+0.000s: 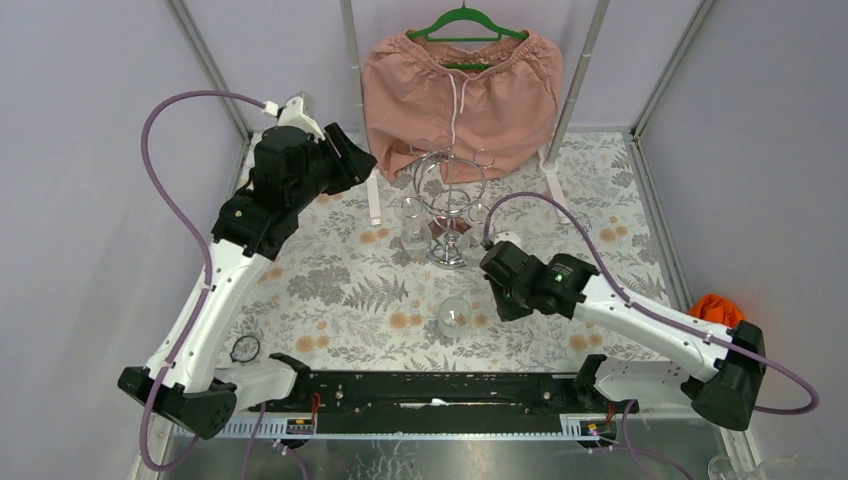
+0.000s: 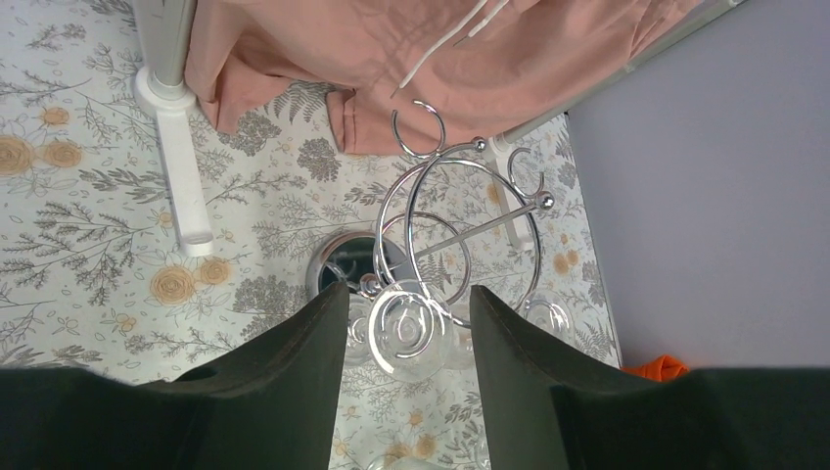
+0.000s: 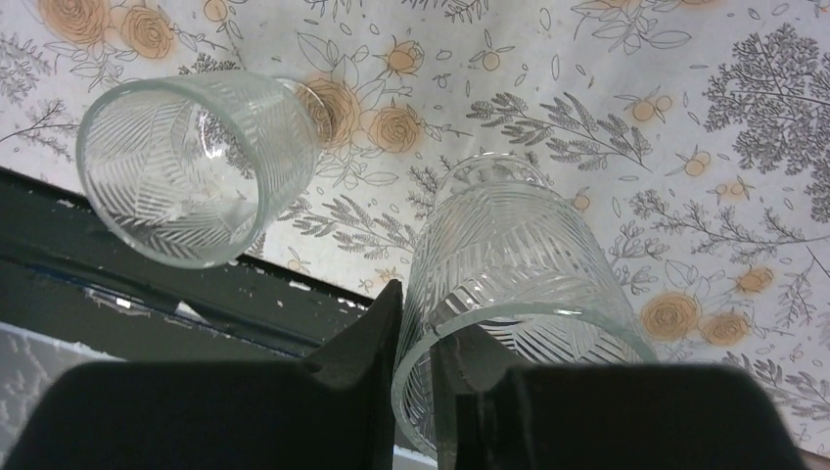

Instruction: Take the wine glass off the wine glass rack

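Wine glass rack [image 1: 446, 255]: upright, far centre of desk [image 1: 340, 290].
Hanging glass [image 2: 406, 333]: foot up, axis vertical, between half-open left fingers [image 2: 313, 362]; contact unclear.
Wine glass [image 3: 509, 255]: off rack, mouth up, axis vertical, rim pinched by right fingers [image 3: 377, 352].

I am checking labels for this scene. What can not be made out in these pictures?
Top view: fingertips of the right gripper, hidden under its wrist.
Right wrist view: what is under the etched glass, hidden by its bowl.
Top view: how many glasses hang on the wine glass rack, too small and clear.
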Action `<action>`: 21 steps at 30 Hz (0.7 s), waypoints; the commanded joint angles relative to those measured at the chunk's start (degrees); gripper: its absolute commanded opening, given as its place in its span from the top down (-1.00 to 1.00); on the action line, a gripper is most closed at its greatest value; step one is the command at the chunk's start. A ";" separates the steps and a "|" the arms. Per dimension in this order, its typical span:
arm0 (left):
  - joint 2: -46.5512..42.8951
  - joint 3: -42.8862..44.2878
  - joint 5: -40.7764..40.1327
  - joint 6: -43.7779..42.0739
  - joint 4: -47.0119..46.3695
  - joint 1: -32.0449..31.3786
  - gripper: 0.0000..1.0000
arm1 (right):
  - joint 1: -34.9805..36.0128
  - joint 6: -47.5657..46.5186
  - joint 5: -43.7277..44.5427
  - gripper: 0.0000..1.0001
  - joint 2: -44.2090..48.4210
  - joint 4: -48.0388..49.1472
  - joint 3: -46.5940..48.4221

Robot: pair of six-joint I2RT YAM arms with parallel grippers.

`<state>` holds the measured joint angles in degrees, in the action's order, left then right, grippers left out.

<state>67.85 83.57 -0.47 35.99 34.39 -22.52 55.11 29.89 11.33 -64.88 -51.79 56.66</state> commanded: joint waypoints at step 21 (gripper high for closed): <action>-0.99 -1.51 -2.41 -1.44 0.83 -0.33 -0.12 | 0.43 -0.26 -0.03 1.00 -5.83 13.82 -8.18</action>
<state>67.22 82.72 -1.45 35.42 34.61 -22.52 55.13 29.82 11.25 -70.57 -40.03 48.80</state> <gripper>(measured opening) 0.557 0.204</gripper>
